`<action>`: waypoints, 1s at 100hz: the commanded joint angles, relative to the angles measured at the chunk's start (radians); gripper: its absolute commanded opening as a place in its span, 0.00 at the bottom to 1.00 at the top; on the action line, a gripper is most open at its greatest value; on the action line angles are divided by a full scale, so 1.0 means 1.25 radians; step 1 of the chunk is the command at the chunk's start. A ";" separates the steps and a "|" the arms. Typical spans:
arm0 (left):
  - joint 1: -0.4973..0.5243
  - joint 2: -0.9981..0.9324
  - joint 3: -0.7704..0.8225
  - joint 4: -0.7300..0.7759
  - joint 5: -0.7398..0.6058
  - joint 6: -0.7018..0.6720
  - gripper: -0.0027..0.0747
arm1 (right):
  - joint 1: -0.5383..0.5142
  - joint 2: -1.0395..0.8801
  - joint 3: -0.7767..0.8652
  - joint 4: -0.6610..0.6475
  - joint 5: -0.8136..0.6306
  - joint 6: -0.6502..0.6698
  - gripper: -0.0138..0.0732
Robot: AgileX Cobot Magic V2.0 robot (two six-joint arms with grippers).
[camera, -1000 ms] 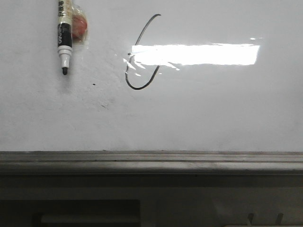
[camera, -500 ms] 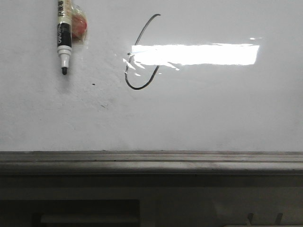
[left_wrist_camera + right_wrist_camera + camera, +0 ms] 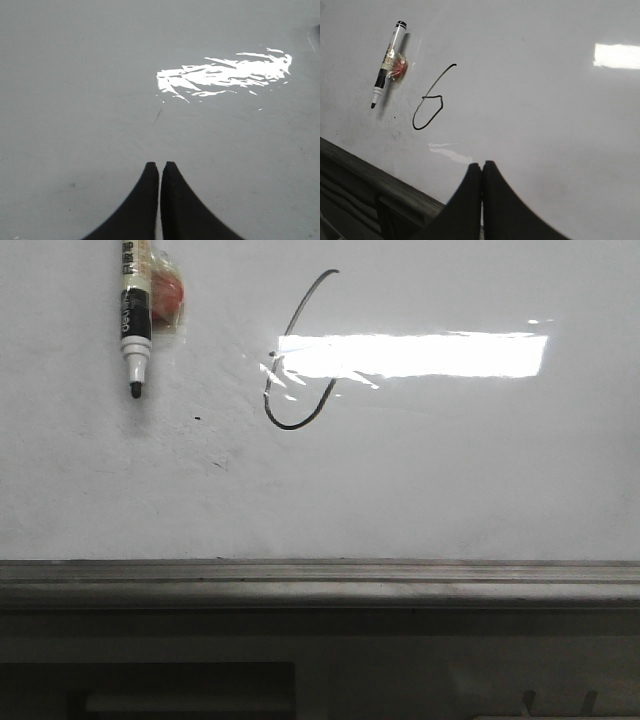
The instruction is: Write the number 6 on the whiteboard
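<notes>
The number 6 (image 3: 296,355) stands drawn on the whiteboard (image 3: 450,480); both arms' jaws are together.

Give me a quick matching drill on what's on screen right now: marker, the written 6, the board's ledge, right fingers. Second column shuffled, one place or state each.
Things:
1. marker
2. number 6
3. ledge
4. right fingers

Places or states:
A. runs along the bottom of the whiteboard
B. pressed together, holding nothing
C. stuck to the board, tip pointing down, left of the writing in the front view
D. black line partly hidden by the glare in the front view

Pairs: 1-C, 2-D, 3-A, 4-B
</notes>
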 commanded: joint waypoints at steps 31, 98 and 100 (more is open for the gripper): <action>0.002 -0.026 0.039 -0.008 -0.055 -0.008 0.01 | -0.006 0.007 -0.011 -0.063 -0.079 -0.004 0.08; 0.002 -0.026 0.039 -0.008 -0.055 -0.008 0.01 | -0.243 -0.039 0.186 -0.601 -0.301 0.366 0.08; 0.002 -0.026 0.039 -0.008 -0.055 -0.008 0.01 | -0.245 -0.048 0.184 -0.601 -0.270 0.366 0.08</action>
